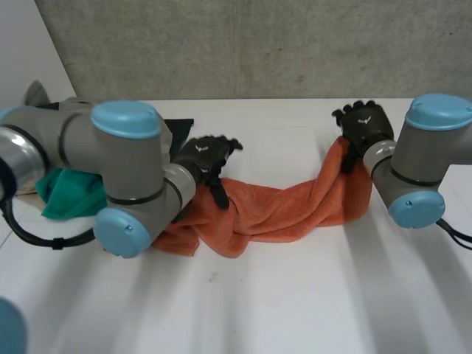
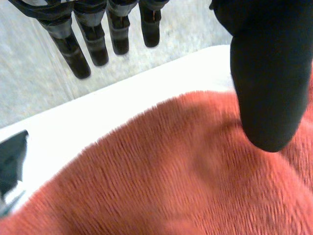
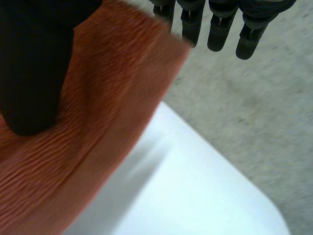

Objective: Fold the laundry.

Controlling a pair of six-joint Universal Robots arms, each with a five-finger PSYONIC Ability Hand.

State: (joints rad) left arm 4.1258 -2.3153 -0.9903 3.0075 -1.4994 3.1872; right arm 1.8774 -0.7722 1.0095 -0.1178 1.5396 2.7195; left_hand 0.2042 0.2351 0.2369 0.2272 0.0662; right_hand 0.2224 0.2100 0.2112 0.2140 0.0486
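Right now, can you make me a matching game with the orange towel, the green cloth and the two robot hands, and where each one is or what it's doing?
Things:
1. orange towel
2. green cloth
3. left robot hand
4. right robot hand

Places and states:
A. open over the right end of the towel, raised off the table
B. bunched up beside the left arm
C. fingers straight, thumb resting on the towel
D. stretched between both robot hands

Pairs: 1-D, 2-B, 3-C, 4-A.
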